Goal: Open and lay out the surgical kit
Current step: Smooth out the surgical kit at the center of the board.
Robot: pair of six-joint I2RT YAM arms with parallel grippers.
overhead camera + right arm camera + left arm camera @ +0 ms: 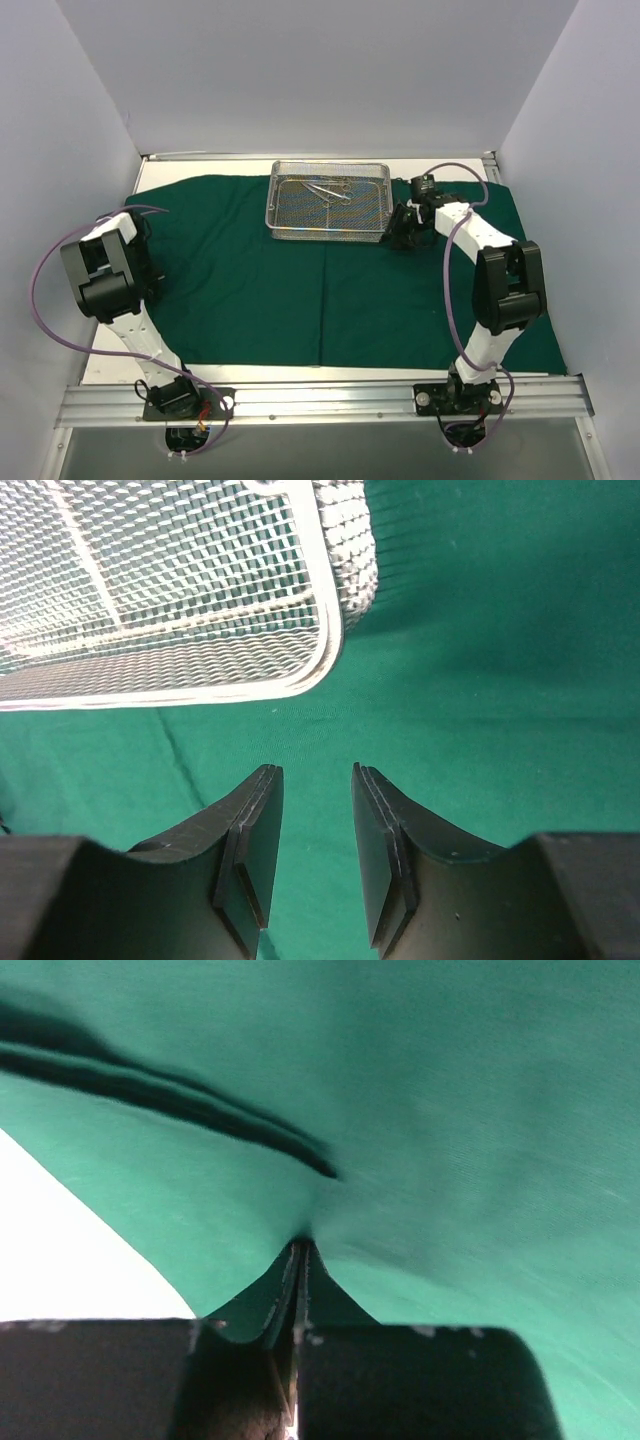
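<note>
The dark green cloth lies spread flat over most of the white table, its front hem close to the arms' bases. On the left side, the left gripper is pinched tight on a raised fold of the cloth at its left edge. The fabric peaks up between the closed jaws, and a dark crease runs away from them. In the overhead view the arm itself hides this grip.

Farther back on the right, the right gripper hangs low over the cloth with its jaws a narrow gap apart and nothing between them. The wire-mesh tray sits just beyond its fingertips, apart from them, with the tray's near right corner closest. The tray rests on the far part of the cloth, near the middle of the table's width. A few slim metal instruments lie inside it.
</note>
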